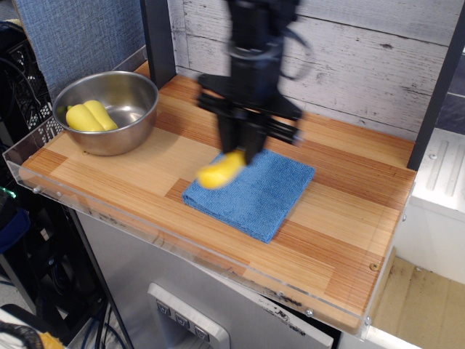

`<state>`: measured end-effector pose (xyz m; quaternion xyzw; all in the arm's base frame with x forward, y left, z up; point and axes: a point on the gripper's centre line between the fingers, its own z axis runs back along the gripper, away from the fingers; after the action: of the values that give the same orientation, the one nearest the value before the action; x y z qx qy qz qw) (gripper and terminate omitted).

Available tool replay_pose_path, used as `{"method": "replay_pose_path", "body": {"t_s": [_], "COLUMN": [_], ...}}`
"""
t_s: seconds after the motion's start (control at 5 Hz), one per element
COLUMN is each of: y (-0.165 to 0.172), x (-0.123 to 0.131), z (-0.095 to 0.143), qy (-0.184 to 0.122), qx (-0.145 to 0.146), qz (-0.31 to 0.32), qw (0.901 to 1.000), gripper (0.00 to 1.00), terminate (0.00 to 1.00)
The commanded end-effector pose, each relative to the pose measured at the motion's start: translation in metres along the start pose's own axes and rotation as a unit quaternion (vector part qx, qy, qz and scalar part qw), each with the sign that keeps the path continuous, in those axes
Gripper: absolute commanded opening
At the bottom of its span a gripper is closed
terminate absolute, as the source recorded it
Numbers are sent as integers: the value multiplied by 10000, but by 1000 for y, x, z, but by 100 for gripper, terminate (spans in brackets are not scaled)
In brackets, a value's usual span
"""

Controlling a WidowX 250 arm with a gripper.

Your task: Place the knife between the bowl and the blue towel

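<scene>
My gripper [241,151] is shut on the knife [220,170] and holds it in the air above the left part of the blue towel [254,187]. Only the knife's yellow handle shows, pointing down and to the left; the white blade is hidden between the fingers. The view is motion-blurred. The steel bowl [134,87] stands at the back left of the wooden shelf, well left of the gripper. Bare wood lies between the bowl and the towel.
A yellow vegetable-shaped object [90,116] lies inside the bowl. A clear acrylic lip [145,236] runs along the shelf's front and left edges. A dark post [158,40] stands behind the bowl and a plank wall [363,58] closes the back.
</scene>
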<state>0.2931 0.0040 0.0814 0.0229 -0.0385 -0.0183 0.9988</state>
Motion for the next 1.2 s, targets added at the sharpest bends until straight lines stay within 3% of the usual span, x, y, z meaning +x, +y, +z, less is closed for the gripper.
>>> {"method": "replay_pose_path", "body": {"t_s": [0.0,0.4,0.8,1.0], "y": [60,93,97,97], "x": [-2,8,17,20], "z": [-2,-8,-26,-31], "qy": [-111,-85,116,159], "qx": [209,332,588,550], "qz": [218,312,117,92], "qw": [9995,9989,9981,9983], "gripper": [0,0,0,0], "terminate": [0,0,0,0]}}
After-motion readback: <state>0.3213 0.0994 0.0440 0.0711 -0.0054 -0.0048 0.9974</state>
